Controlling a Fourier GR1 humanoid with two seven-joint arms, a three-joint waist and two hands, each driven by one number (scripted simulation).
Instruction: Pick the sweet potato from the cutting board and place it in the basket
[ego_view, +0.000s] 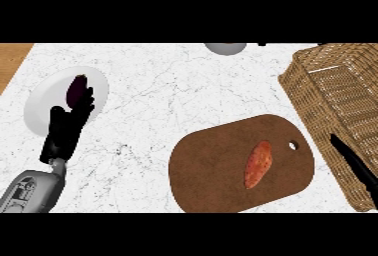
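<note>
Pick pending: sweet potato (258, 164) untouched on cutting board (210, 175).
Right of cutting board, right hand (353, 162) straight-fingered by basket (343, 105); left of it, left hand (68, 127) likewise, empty. Next: curl round sweet potato.

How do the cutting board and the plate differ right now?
The cutting board is brown with a hole near one edge; the plate is white and plain. The cutting board carries an orange sweet potato; the plate carries a dark purple item. The left hand shows over the plate; no hand is over the cutting board. Both lie flat on the counter.
</note>
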